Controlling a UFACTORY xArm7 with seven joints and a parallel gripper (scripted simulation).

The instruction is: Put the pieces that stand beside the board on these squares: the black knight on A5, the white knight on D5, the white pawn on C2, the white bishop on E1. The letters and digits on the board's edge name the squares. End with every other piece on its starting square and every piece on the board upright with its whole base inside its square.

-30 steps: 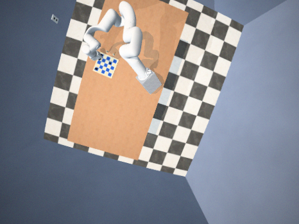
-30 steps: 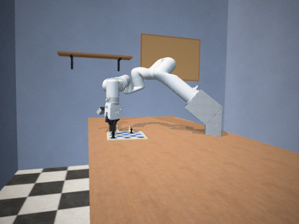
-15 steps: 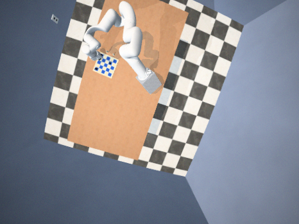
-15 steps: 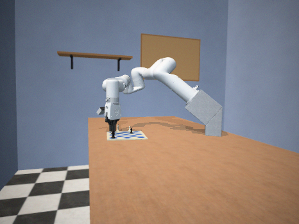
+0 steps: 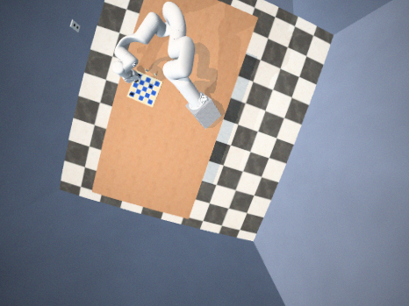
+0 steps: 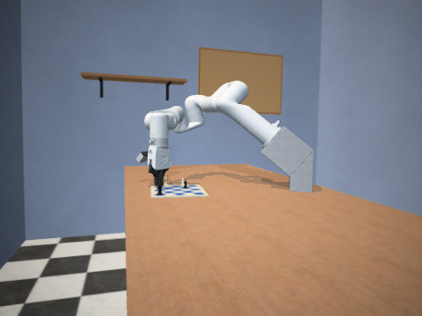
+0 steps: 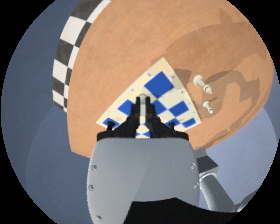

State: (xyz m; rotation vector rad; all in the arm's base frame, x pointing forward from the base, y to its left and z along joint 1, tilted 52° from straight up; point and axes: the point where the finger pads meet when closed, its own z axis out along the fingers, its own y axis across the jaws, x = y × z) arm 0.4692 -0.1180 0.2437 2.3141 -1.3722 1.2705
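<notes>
The blue-and-white board (image 5: 141, 102) (image 6: 199, 194) (image 7: 161, 85) lies near the table's left edge. My gripper (image 5: 138, 77) (image 6: 158, 182) (image 7: 142, 102) reaches straight down at the board's left edge. It is shut on a pale piece, the white knight (image 7: 144, 100). I cannot tell whether its base touches the board. The black knight (image 5: 132, 94) (image 6: 158, 192) stands upright on the board's corner square, on the same edge. Two small white pieces (image 5: 147, 70) (image 5: 154, 72) (image 7: 200, 81) (image 7: 209, 105) stand beside the board. I cannot tell which is the pawn and which the bishop.
Another dark piece (image 5: 150, 85) (image 6: 185, 186) stands on the board near the side where the white pieces wait. The arm's grey base block (image 5: 205, 114) (image 6: 290, 163) stands on the table to the right. The table's left edge (image 6: 126, 195) runs close to the board.
</notes>
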